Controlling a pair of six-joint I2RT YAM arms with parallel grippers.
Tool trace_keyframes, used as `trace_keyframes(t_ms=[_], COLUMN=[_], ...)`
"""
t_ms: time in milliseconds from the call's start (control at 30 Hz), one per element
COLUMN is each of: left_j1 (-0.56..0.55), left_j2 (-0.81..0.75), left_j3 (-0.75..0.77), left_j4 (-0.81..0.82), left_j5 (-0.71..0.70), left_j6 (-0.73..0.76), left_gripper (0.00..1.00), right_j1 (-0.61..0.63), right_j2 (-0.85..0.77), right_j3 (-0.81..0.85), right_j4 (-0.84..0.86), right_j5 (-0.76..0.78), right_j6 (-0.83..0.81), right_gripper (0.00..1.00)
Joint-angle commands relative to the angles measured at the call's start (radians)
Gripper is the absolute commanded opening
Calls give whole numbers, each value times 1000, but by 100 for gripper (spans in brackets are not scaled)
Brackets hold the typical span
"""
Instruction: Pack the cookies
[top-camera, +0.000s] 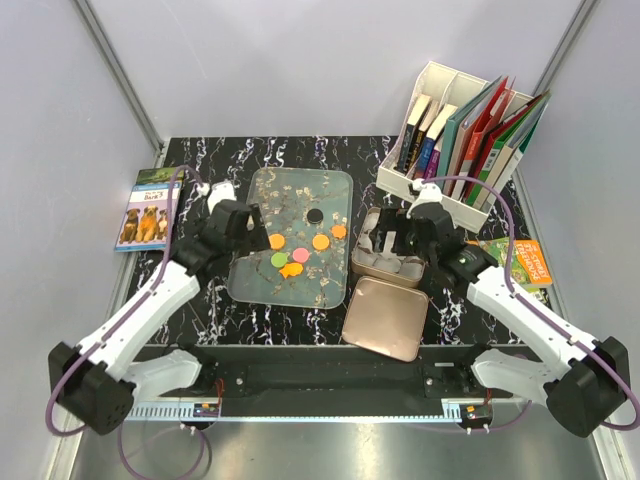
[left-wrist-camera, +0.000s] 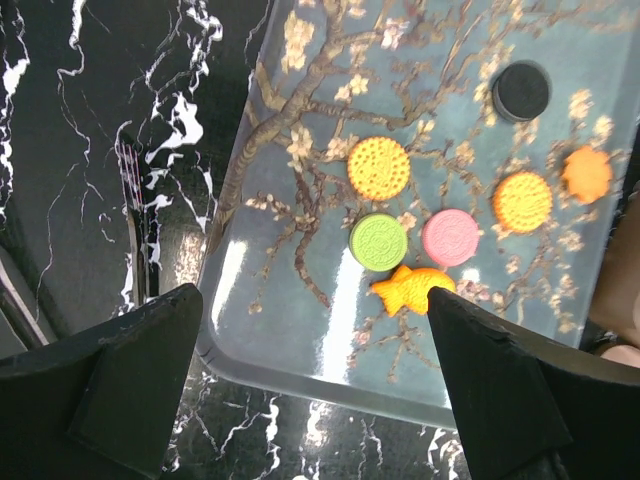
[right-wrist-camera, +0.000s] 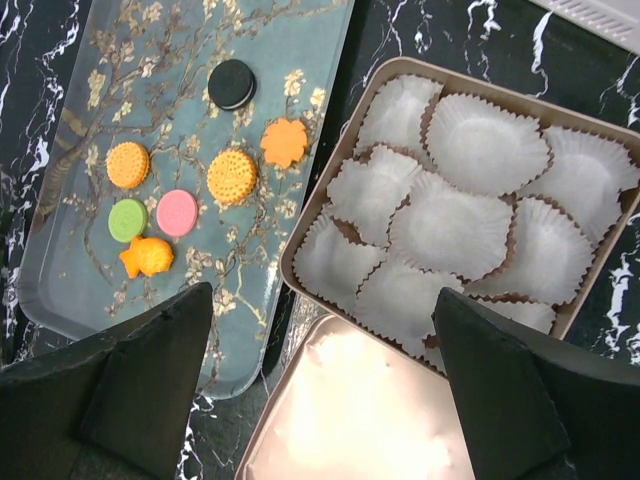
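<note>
Lying on the glossy, round-cornered tray (right-wrist-camera: 60, 285) with its blossom print are seven flat cookies (right-wrist-camera: 232, 176): two ridged orange rounds, one green, one pink and one black round, plus an orange fish shape and an orange flower shape. Just beside the tray, a gold-coloured metal tin (right-wrist-camera: 330, 175) holds what I count as nine crimped white paper cups (right-wrist-camera: 450, 225), with its lid (right-wrist-camera: 360, 400) lying in front. The left gripper (left-wrist-camera: 312, 300) and right gripper (right-wrist-camera: 322, 298) both hang with jaws spread wide, holding nothing.
</note>
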Motion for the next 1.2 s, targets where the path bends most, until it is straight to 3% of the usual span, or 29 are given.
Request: trace_keyframes(t_ms=[0,133,267,400,800,1167], left_j1=[-4,-3,1,22,220,237], left_j2=[-97,-175,-221,-317,-281,-120], left_j3=[-49,-118,-160,-253,-279,-259], left_j4=[45,42,-56,-116,-252,-390], left_j5=[-33,-42,-125,-121,-19,24], left_j6=[-51,-79,-180,-336,-364,-473], left_gripper=[99,99,99,99,99,99], right_j1=[4,4,4,4,4,4], right_j2=[-16,-66,-135,-138,-149,-167], right_j3=[-16,-68,-119,-131,-186,-195], right_j4=[38,63,156,144,149,169], right_j5=[-24,79,-102,-141,-176,-217], right_j6=[42,159,101,96,87,94], right_gripper=[100,100,100,100,100,100])
